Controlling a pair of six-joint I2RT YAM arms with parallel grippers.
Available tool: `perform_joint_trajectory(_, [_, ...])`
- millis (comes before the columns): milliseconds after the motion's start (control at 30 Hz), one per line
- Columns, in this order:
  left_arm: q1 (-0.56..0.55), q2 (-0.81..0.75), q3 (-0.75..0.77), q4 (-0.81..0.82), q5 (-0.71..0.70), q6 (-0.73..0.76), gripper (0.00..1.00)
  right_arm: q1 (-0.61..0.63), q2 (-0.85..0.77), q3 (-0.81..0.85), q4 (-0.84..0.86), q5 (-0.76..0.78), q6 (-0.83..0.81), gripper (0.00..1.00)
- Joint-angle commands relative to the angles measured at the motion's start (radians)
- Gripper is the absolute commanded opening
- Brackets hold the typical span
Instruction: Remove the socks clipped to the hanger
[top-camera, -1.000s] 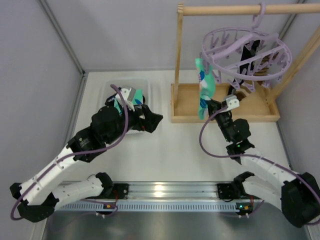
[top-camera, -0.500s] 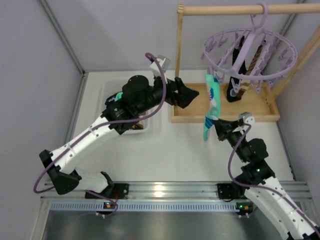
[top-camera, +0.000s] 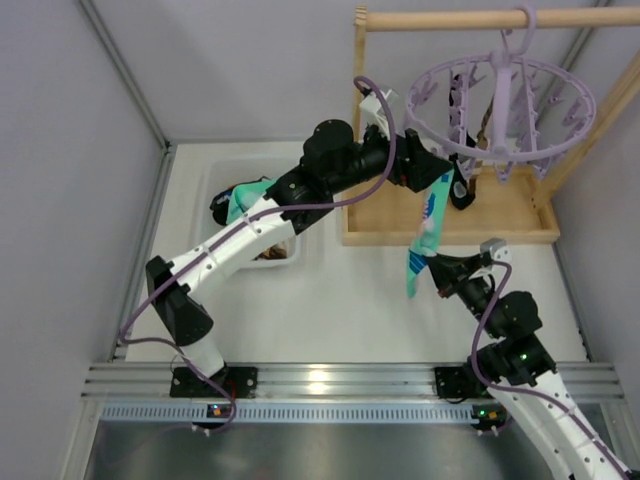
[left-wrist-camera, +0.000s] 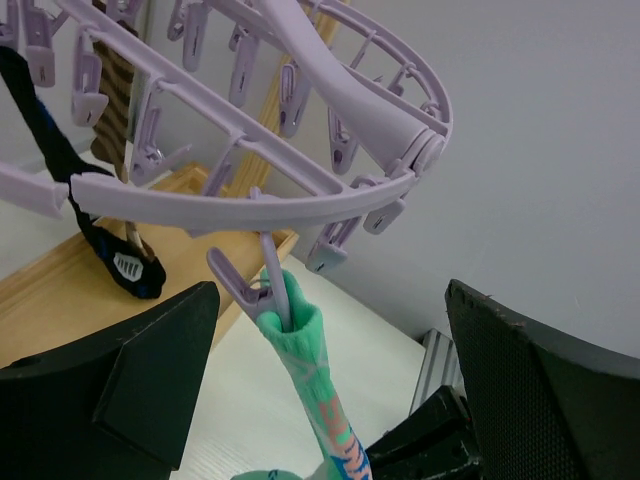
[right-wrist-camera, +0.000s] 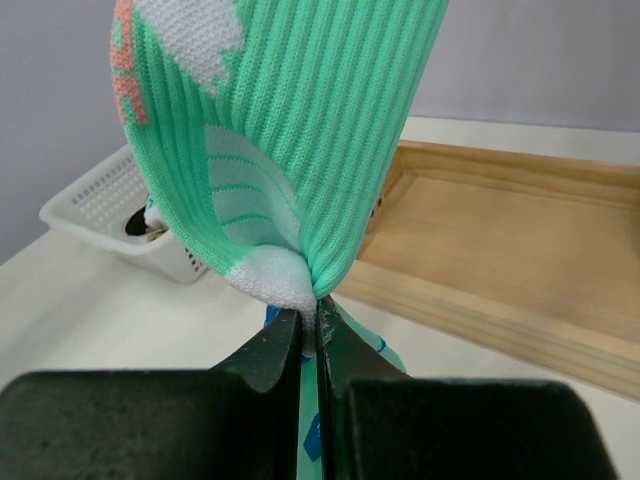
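The lavender hanger (top-camera: 500, 95) hangs from the wooden rail. A teal patterned sock (top-camera: 427, 230) is still held by one clip (left-wrist-camera: 243, 288) at its cuff and stretches down to my right gripper (top-camera: 447, 268), which is shut on its toe end (right-wrist-camera: 285, 150). My left gripper (top-camera: 432, 172) is open, its jaws wide apart either side of that clip and the sock's cuff (left-wrist-camera: 300, 335), not touching them. A black sock (top-camera: 459, 188) and a brown striped sock (top-camera: 487, 122) hang from other clips; they also show in the left wrist view (left-wrist-camera: 60, 170), (left-wrist-camera: 122, 92).
The wooden rail frame's tray base (top-camera: 500, 215) lies under the hanger. A white basket (top-camera: 225, 175) at the left holds a teal sock (top-camera: 245, 197) and brownish ones. The basket (right-wrist-camera: 110, 205) and tray (right-wrist-camera: 500, 240) lie behind the held sock.
My left arm swung from the basket to the hanger's clip, open. My right gripper drew the teal sock down toward the near edge, stretching it; the ring swayed.
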Motion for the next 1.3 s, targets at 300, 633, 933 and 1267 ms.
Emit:
perform_joint_trajectory(300, [-0.005,0.107,0.135,0.080,0.082,-0.019,0.95,-0.002,-0.172,-0.022,-0.067,-0.033,0.021,0.00])
perform_joint_trajectory(633, [-0.026,0.170,0.188,0.081,0.110,-0.028,0.92,-0.002,-0.236,-0.047,-0.046,-0.125,-0.002,0.00])
perform_joint_trajectory(933, [-0.034,0.199,0.211,0.098,0.113,-0.045,0.91,-0.002,-0.284,-0.064,0.017,-0.191,-0.013,0.00])
perform_joint_trajectory(1267, [-0.043,0.216,0.203,0.103,0.070,-0.065,0.98,-0.002,-0.293,-0.039,0.008,-0.189,-0.019,0.00])
